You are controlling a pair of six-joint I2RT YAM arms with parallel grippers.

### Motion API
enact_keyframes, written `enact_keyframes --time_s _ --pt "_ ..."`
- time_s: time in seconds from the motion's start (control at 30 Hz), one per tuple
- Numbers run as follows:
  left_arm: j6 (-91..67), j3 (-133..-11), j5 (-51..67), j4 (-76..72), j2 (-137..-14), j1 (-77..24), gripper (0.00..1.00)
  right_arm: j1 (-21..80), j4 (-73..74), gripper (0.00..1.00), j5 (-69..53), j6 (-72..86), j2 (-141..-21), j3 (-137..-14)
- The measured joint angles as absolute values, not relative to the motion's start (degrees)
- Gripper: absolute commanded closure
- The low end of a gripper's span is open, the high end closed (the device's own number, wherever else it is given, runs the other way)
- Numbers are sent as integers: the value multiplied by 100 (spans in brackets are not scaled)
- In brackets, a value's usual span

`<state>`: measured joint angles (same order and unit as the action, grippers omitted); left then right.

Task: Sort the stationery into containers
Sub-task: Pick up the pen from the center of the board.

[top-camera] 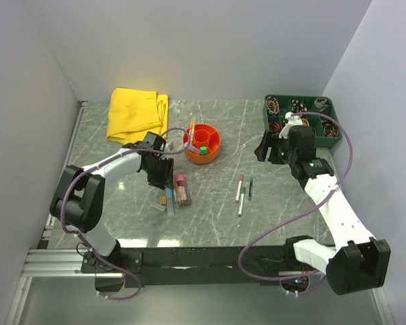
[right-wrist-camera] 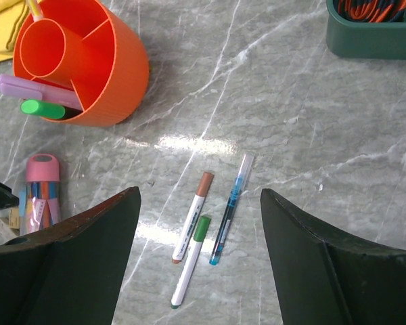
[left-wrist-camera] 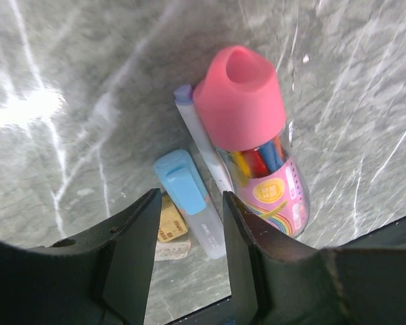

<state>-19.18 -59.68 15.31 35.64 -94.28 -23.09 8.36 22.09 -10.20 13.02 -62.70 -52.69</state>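
We found the orange organiser [top-camera: 215, 150] upright at the rear centre of the marble table [top-camera: 203, 223]. In the top view, the outer compartment at its 6 o'clock side held a lilac stick [right-wrist-camera: 27, 87] and a green-capped marker [right-wrist-camera: 44, 108].

At 7 o'clock from the organiser lay a cluster of items. These included the pink-capped tube [left-wrist-camera: 250, 135], a blue-capped stick [left-wrist-camera: 183, 179] just beside it, and a tan eraser [left-wrist-camera: 170, 223]. At 4 o'clock lay three pens [right-wrist-camera: 193, 217], roughly parallel and well apart from the cluster.

The left gripper [left-wrist-camera: 189, 203] hovered over the cluster. Its jaws were partly spread, one on either side of the blue-capped stick, and we could not tell whether they touched it. The right gripper [right-wrist-camera: 199, 196] hung above the three pens with its jaws wide apart, holding nothing.

A folded yellow cloth [top-camera: 137, 113] lay at 10 o'clock from the organiser, and a green tray [top-camera: 303, 116] at 2 o'clock.
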Motion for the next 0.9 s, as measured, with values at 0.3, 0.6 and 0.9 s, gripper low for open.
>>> enact_keyframes --time_s 0.3,0.6,0.9 --pt "-1920 -5739 1507 3573 -9445 -2390 52 836 2178 20 -1017 1302 -6163 -5124" --pt "-1927 -5776 1459 3516 -9762 -2477 55 834 2158 20 -1017 1299 -6165 -5116" --pt "-1931 -5863 1382 3496 -9841 -2576 58 799 2154 20 -1017 1299 -6165 -5116"
